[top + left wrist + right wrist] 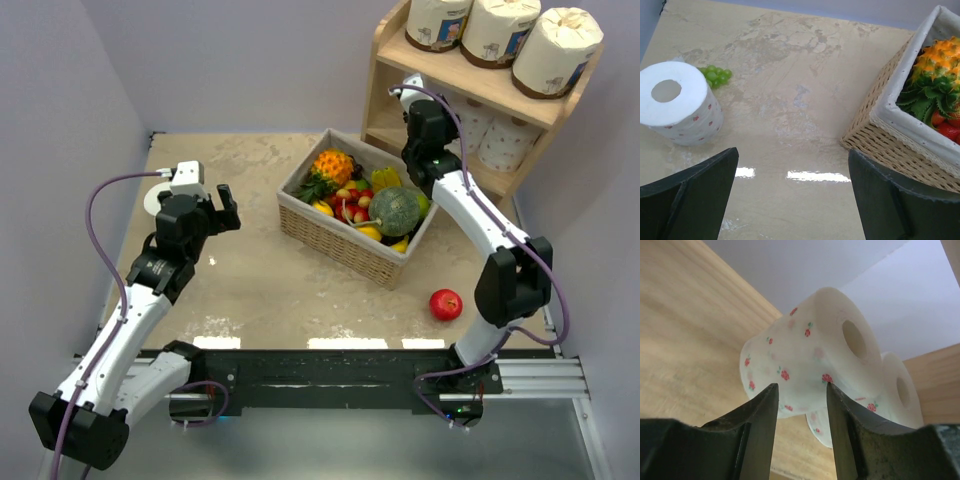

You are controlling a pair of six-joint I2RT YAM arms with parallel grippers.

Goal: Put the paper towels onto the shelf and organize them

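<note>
The wooden shelf point(560, 108) stands at the back right. Three cream-wrapped rolls point(500, 28) stand on its top tier. Two white dotted rolls are on the lower tier point(503, 145). My right gripper point(445, 112) reaches into that tier and is opening at the nearer white roll point(805, 355), with the other roll point(900, 395) just behind it. A third white roll point(677, 102) stands on end at the table's left point(155, 197), beside my left gripper point(228, 205), which is open and empty above the table.
A wicker basket point(340, 240) of fruit sits mid-table, also at the right of the left wrist view point(890, 135). A red apple point(446, 304) lies near the right arm's base. Green grapes point(715, 75) lie behind the loose roll. Walls close in on both sides.
</note>
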